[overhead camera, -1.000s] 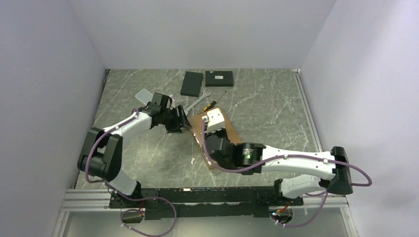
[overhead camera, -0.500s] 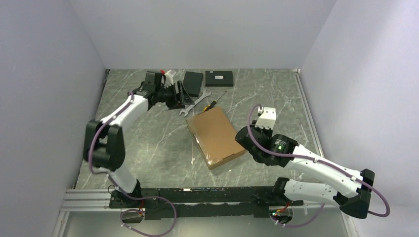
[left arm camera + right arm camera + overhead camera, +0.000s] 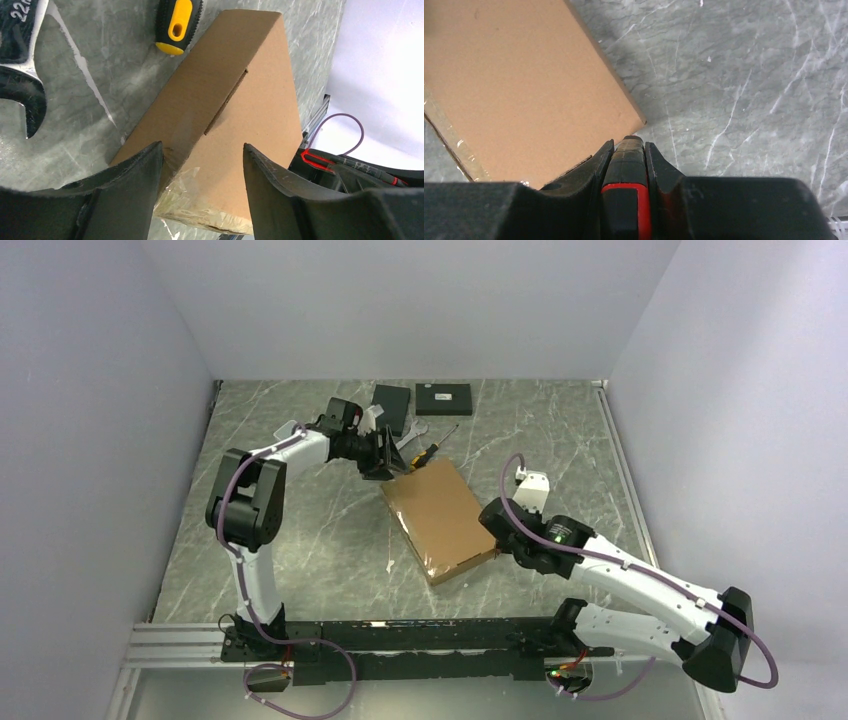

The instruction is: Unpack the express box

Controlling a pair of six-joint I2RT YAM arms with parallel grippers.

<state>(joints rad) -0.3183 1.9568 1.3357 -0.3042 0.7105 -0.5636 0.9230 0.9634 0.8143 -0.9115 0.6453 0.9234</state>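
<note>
The express box (image 3: 440, 520) is a flat brown cardboard mailer lying closed and askew mid-table, with clear tape along its edges. My left gripper (image 3: 393, 462) is open at the box's far left corner; in the left wrist view its jaws (image 3: 202, 148) stand either side of the taped corner of the box (image 3: 240, 110) without closing on it. My right gripper (image 3: 500, 530) is at the box's right side, shut on a black and red tool (image 3: 628, 165), its tip just short of a corner of the box (image 3: 514, 85).
Two flat black boxes (image 3: 390, 407) (image 3: 444, 398) lie at the back. A yellow-handled screwdriver (image 3: 430, 447) (image 3: 175, 25) and a wrench (image 3: 20, 75) lie just behind the express box, close to the left gripper. Walls close in on three sides.
The right arm has drawn back off the box to its right side. The left arm swung to the back of the table, then came to the box's far left corner.
</note>
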